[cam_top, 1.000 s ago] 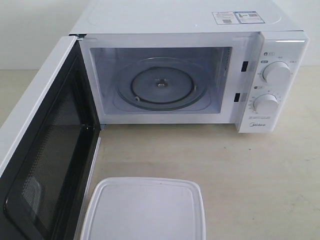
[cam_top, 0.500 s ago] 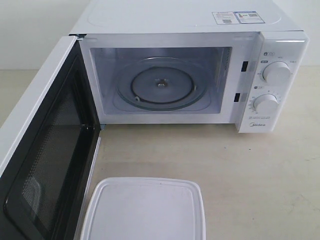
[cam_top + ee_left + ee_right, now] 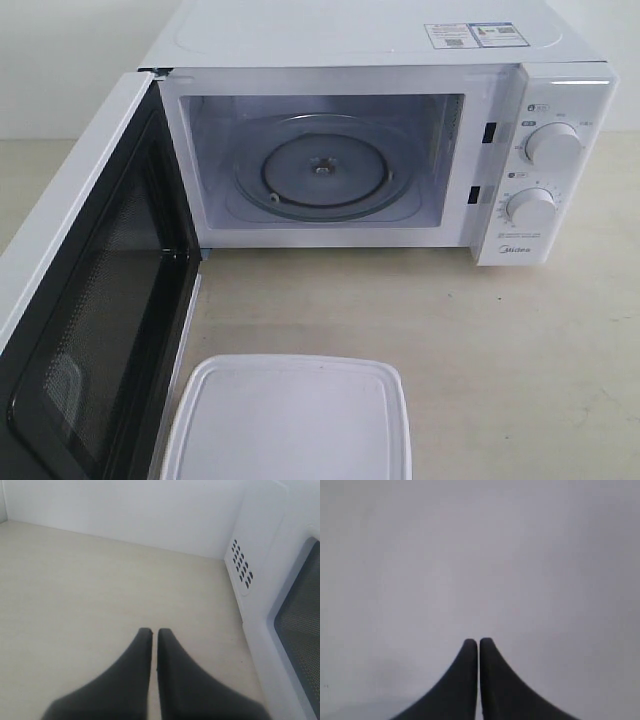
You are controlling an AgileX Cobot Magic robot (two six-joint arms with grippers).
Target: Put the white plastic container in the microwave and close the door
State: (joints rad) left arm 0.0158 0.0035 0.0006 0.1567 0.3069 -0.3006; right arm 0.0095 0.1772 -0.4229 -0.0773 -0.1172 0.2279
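Microwave (image 3: 380, 40): white Midea countertop unit at the back of the pale desk (image 3: 480, 340), front facing the exterior camera. Its cavity is lit and has nothing in it.
Door (image 3: 90, 300): swung fully open on its left hinge, with the black inner frame and mesh window facing the cavity side. It runs toward the camera along the left of the exterior view.
White plastic container (image 3: 290, 420): lid on, flat on the desk in front of the microwave, well short of the opening. Its left edge lies just beside the free end of the open door, and its near end is cut off by the frame.
Turntable (image 3: 322, 175): glass plate seated in the cavity floor, bare.
Left gripper (image 3: 154, 632): jaws drawn almost together with only a thin slit between them, holding nothing. It sits low over bare desk beside a white wall with vent holes.
Right gripper (image 3: 478, 642): jaws pressed together and empty, facing a blank pale surface. Where it is cannot be told.
Done: only the opening stands ready, with the door wide and the turntable free.
Left: everything else. The container is not yet grasped, lifted, set on the turntable, or shut in behind the door.
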